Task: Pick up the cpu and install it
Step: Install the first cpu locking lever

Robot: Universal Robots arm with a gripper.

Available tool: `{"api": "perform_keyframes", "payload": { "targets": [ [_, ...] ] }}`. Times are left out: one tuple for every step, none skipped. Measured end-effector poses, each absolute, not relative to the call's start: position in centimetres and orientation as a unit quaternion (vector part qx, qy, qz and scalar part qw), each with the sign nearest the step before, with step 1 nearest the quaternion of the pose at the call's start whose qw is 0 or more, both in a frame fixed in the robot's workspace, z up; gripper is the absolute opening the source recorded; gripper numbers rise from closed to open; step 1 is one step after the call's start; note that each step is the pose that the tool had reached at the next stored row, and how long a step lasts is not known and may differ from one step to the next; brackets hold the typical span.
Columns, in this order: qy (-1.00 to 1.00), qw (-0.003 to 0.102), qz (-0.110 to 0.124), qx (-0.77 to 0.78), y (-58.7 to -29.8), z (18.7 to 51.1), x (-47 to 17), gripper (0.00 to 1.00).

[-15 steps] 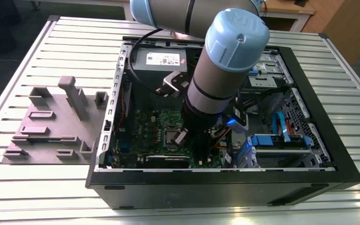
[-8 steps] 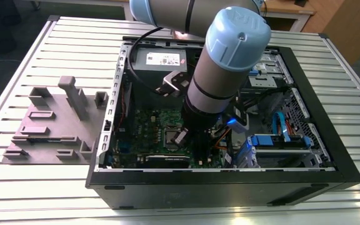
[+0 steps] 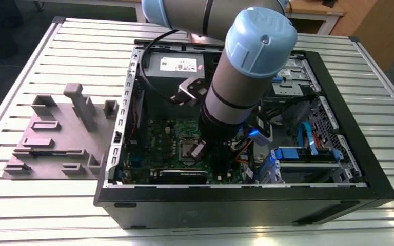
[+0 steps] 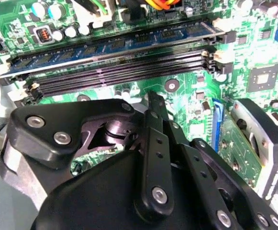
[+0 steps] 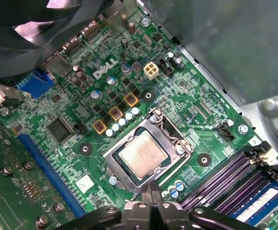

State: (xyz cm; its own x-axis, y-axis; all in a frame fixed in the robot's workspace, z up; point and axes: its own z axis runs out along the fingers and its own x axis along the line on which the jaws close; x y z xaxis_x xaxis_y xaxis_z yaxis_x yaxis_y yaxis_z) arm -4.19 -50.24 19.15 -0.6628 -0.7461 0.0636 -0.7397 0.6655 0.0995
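slatted metal table | cpu seated in socket | gripper pinched closed, empty, just beside socket

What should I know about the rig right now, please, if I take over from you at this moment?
Gripper: shut, holding nothing, poised just beside the socket inside the open computer case.
The cpu: lies flat in the socket, metal frame around it.
Done: the cpu appears placed.
Left: I cannot tell whether it is fully seated or the frame is latched.
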Motion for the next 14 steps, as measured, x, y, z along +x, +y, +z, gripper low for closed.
{"api": "perform_keyframes", "payload": {
  "targets": [
    [-0.911,0.049,-0.032,0.408,-50.25,19.10,-4.19,0.10],
    [-0.911,0.048,-0.032,0.408,-50.25,19.05,-4.20,0.10],
    [-0.911,0.047,-0.031,0.408,-50.25,18.97,-4.19,0.10],
    [-0.911,0.046,-0.031,0.408,-50.25,18.87,-4.20,0.10],
    [-0.911,0.045,-0.030,0.408,-50.25,18.76,-4.20,0.10],
    [-0.911,0.044,-0.029,0.408,-50.25,18.67,-4.20,0.10],
    [-0.911,0.042,-0.029,0.408,-50.25,18.58,-4.20,0.10],
    [-0.911,0.040,-0.028,0.408,-50.24,18.50,-4.18,0.10],
    [-0.911,0.039,-0.028,0.409,-50.24,18.45,-4.19,0.10],
    [-0.911,0.038,-0.027,0.409,-50.25,18.42,-4.20,0.10],
    [-0.911,0.037,-0.026,0.409,-50.25,18.41,-4.20,0.10],
    [-0.911,0.037,-0.026,0.409,-50.25,18.41,-4.20,0.10],
    [-0.911,0.037,-0.027,0.409,-50.25,18.39,-4.20,0.10],
    [-0.911,0.036,-0.027,0.409,-50.24,18.38,-4.22,0.10]
  ]
}}
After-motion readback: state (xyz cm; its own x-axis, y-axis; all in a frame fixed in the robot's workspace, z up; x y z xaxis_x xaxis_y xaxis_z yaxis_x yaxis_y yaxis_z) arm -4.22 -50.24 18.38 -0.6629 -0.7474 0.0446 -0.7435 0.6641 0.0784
